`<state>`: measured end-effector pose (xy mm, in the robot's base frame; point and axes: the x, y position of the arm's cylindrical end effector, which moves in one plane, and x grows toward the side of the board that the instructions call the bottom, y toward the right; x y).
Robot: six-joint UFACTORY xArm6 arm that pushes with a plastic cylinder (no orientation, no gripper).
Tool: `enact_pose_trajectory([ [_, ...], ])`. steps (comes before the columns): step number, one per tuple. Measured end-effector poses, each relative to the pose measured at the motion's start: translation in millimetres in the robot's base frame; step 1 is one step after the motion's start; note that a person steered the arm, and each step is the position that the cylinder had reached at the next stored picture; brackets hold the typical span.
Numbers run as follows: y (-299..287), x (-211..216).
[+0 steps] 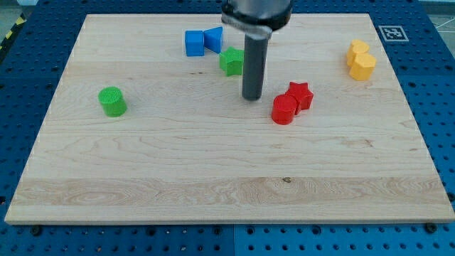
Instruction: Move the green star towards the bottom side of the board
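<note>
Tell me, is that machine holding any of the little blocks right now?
Nothing is held. The arm ends in a plain rod that only pushes. My tip rests on the board just below and right of the green star, left of the red blocks.

One camera looks at me from the front and from up high, tilted down. It sits far enough back to see almost the whole tabletop (213, 178). My rod comes down from the view's top, and its upper part is cut off.

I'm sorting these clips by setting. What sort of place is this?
Likely a robotics lab bench: a wooden board on a blue perforated table, a printed marker tag, and my tip just below the green star.
</note>
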<state>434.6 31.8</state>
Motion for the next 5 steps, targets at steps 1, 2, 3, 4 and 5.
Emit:
enact_pose_trajectory([
  [1,-6,27],
  [2,10,-24],
  [3,10,-74],
  [4,10,-91],
  [5,-1,-127],
])
